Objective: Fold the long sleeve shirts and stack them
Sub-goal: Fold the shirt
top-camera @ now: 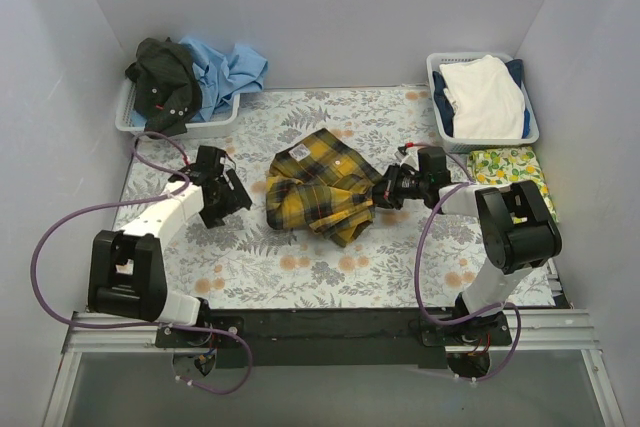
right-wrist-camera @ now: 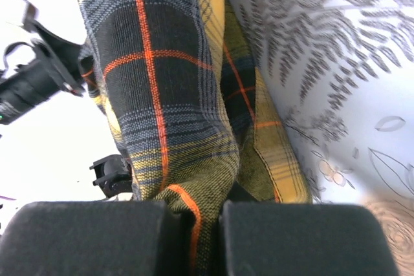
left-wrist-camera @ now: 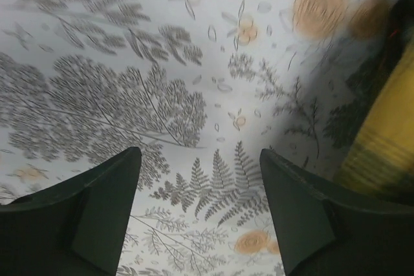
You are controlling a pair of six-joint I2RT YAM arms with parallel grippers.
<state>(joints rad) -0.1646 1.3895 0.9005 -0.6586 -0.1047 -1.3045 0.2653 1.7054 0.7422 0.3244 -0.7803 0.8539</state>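
Black pads of the right jaws fill the bottom of the right wrist view, pinched shut on a fold of the plaid shirt [right-wrist-camera: 162,95] at the heap's 3 o'clock edge. From above, that shirt lies crumpled at the middle of the desk, collar toward 12 o'clock. The left jaws stand wide apart with nothing between them, over bare fern-print cover [left-wrist-camera: 194,63] just off the shirt's 9 o'clock side.

By my reading the work is partway. This shirt shows no finished fold. A dark shirt [top-camera: 165,77] and a light blue shirt [top-camera: 230,67] wait bunched in the left basket [top-camera: 222,123] at 11 o'clock. The right basket [top-camera: 437,97] at 1 o'clock holds a flat white cloth [top-camera: 485,97].

Open cover lies toward 6 o'clock and 9 o'clock. The baskets crowd the far corners, a lemon-print cloth [top-camera: 510,167] sits at 3 o'clock, and white walls close three sides.
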